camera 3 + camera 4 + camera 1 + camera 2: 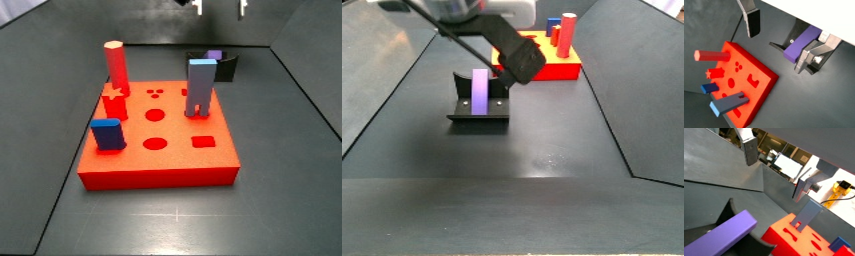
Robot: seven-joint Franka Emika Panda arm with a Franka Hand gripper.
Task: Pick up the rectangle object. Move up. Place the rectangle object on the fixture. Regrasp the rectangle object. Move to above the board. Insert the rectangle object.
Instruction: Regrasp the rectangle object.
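The rectangle object (480, 90) is a slim purple bar leaning upright in the black fixture (480, 116). It also shows in a side view (214, 55) and in both wrist views (803, 44) (724, 235). My gripper (777, 52) hangs open high above the fixture, and nothing is between its fingers (751, 22). One finger (811, 56) shows in front of the bar's end without touching it. In a side view only the fingertips of the gripper (222, 8) show, above the fixture (225, 68). The red-orange board (160, 165) lies beside the fixture.
On the board stand a red many-sided peg (115, 65), a tall grey-blue two-legged block (201, 88) and a short blue block (107, 133). Round, square and U-shaped holes mark its top (741, 75). Dark sloping walls (382, 110) enclose the floor.
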